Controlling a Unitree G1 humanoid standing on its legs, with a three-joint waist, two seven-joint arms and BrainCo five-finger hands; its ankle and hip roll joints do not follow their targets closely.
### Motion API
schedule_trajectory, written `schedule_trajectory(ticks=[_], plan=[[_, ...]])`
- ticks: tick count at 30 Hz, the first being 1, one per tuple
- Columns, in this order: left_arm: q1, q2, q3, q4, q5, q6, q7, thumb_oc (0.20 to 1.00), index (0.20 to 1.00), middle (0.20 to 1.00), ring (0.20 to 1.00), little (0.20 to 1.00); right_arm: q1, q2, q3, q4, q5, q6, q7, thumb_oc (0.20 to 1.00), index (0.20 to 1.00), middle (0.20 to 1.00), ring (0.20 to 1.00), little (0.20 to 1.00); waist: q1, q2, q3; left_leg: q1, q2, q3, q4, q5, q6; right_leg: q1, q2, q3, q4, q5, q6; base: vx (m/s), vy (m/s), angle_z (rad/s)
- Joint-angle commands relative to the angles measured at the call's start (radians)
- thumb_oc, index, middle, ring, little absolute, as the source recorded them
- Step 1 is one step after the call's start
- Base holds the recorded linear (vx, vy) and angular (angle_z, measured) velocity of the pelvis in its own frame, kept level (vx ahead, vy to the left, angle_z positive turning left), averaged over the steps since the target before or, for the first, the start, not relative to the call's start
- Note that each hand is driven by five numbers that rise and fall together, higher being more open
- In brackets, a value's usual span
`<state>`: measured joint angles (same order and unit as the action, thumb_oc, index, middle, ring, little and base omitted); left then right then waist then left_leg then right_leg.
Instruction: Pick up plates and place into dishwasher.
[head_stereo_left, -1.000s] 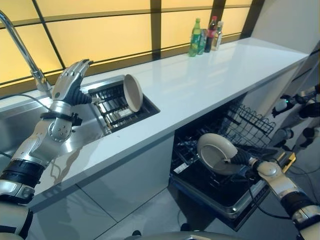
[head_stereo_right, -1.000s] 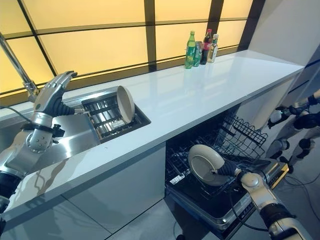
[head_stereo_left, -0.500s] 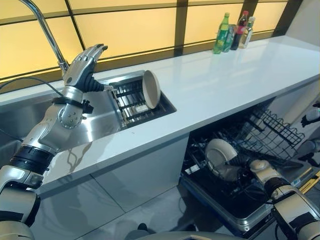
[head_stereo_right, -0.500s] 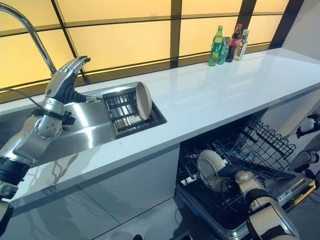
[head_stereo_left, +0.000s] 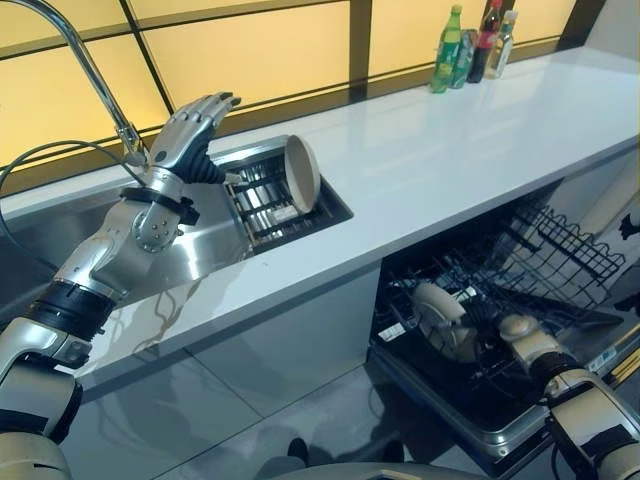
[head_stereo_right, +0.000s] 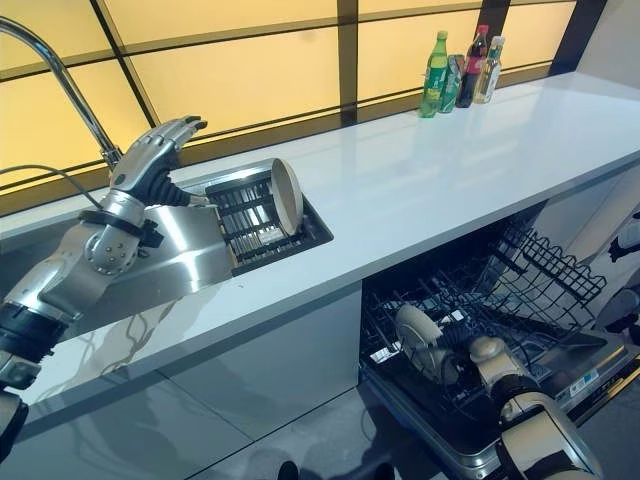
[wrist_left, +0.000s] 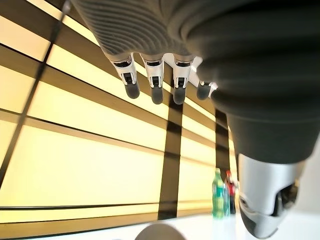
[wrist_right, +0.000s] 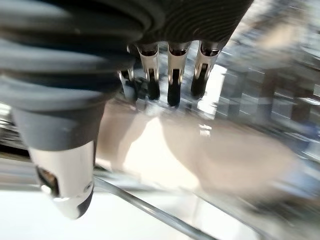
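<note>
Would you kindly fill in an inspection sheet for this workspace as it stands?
Surface: white counter with a steel sink.
Job's things: one plate on edge in the sink rack; another plate in the dishwasher lower rack.
Clutter: bottles at the counter's far end.
Hands: left hand open, raised over the sink; right hand at the dishwasher plate, grip unclear.
Cables: a thin dark one by the left arm.
Surroundings: faucet, lit window panels.

White surface (head_stereo_left: 440, 150) with a sunken drying rack (head_stereo_left: 275, 200)

One plate (head_stereo_left: 302, 172) stands on edge in the rack; three bottles (head_stereo_right: 458, 72) stand together at the far end by the window; a dishwasher rack (head_stereo_right: 470, 325) below holds another plate (head_stereo_right: 417, 338).
</note>
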<state>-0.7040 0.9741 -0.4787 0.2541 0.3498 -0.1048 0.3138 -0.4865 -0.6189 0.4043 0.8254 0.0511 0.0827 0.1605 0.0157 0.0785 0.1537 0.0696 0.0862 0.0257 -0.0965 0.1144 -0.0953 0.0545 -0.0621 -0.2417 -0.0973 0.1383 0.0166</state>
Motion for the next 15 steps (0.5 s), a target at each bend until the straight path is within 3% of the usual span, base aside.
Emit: schedule_trajectory(ticks=[1, 8, 15], plan=[[-0.175, 0.105, -0.001, 0.066, 0.082, 0.001, 0.098, 1.0, 1.0, 1.0, 1.0, 1.0, -0.05, -0.14, -0.039, -0.258, 0.003, -0.034, -0.159, 1.0, 1.0, 1.0, 1.0, 1.0, -0.039, -0.015, 0.122, -0.005, -0.045, 0.041, 0.009, -0.129, 0.009, 0.023, -0.061, 0.059, 0.01, -0.119, 0.096, -0.01, 0.112, -0.12], [-0.165, 0.189, 0.045, 0.124, 0.19, 0.01, 0.175, 1.0, 1.0, 1.0, 1.0, 1.0, 0.154, -0.21, -0.298, -0.634, -0.014, -0.14, -0.201, 1.0, 1.0, 1.0, 1.0, 1.0, -0.126, -0.028, 0.167, -0.027, -0.051, 0.084, 0.009, -0.129, 0.017, -0.027, -0.051, 0.111, 0.011, -0.101, 0.106, -0.01, 0.109, -0.14], [-0.185, 0.234, 0.031, 0.206, 0.199, 0.036, 0.218, 1.0, 1.0, 1.0, 1.0, 1.0, 0.259, -0.238, -0.387, -0.752, -0.017, -0.23, -0.159, 1.0, 1.0, 1.0, 1.0, 1.0, -0.172, -0.042, 0.19, -0.039, -0.05, 0.121, 0.009, -0.126, 0.019, -0.062, -0.049, 0.138, 0.014, -0.09, 0.116, 0.02, 0.092, -0.21]])
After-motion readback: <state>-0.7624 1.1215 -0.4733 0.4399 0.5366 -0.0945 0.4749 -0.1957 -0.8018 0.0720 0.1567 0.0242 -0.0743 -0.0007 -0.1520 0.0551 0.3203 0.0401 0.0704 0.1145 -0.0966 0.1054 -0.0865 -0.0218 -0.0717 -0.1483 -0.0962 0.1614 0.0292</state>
